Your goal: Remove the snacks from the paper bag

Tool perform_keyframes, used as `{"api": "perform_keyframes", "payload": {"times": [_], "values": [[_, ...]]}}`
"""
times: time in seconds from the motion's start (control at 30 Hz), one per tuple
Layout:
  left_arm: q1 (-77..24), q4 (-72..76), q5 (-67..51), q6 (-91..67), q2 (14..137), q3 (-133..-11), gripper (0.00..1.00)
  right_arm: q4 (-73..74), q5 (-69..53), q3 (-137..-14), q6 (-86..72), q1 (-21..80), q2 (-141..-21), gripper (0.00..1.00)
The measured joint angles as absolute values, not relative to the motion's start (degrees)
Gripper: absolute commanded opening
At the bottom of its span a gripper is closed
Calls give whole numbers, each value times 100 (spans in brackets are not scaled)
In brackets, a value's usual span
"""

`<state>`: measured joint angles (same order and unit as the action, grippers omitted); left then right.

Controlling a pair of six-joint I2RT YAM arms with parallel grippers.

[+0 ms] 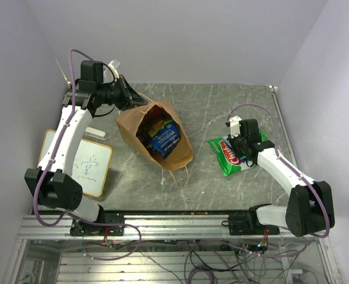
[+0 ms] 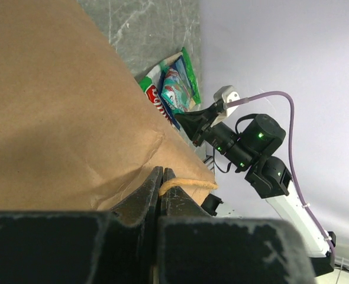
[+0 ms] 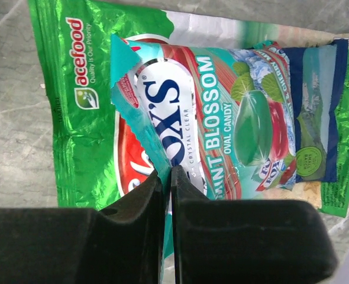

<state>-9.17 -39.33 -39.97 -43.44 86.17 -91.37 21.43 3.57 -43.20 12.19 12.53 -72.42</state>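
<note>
The brown paper bag (image 1: 129, 123) lies tilted at the table's middle, its mouth open toward the camera. Inside it are a blue packet (image 1: 165, 141) and a yellow-green packet (image 1: 155, 125). My left gripper (image 1: 129, 94) is at the bag's far rim, shut on a twisted string handle (image 2: 189, 184) beside the bag's wall (image 2: 56, 106). My right gripper (image 1: 243, 148) is shut on the edge of a teal candy packet (image 3: 233, 118). That packet lies on a green-white packet with a red logo (image 3: 74, 118), right of the bag (image 1: 225, 161).
A small whiteboard (image 1: 91, 167) lies at the left, by the left arm. The bag's other string handle (image 1: 181, 176) trails on the table toward the front rail (image 1: 174, 222). Walls close the back and both sides.
</note>
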Motion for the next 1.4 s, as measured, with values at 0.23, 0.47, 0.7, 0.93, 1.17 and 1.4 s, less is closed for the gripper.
{"api": "perform_keyframes", "payload": {"times": [0.23,0.47,0.7,0.93,1.17,1.4], "values": [[-945,-3929,-4005,-4344,8621,-9137,7,2388,-165,-4394,1317,1256,-6779,39],[-976,-3933,-4007,-4305,8621,-9150,7,1437,-1232,-4272,1575,1253,-5607,46],[-985,-3881,-4029,-4375,8648,-9153,7,707,-2932,-4501,1970,1365,-5905,48],[-904,-3826,-4040,-4440,8624,-9118,7,-80,-3935,-4644,3201,2919,-6080,54],[-838,-3695,-4053,-4565,8468,-8895,7,165,-3885,-5638,4941,4226,-7338,54],[-838,-3594,-4051,-4700,8305,-8656,7,154,-2759,-5749,5970,4976,-8381,52]]}}
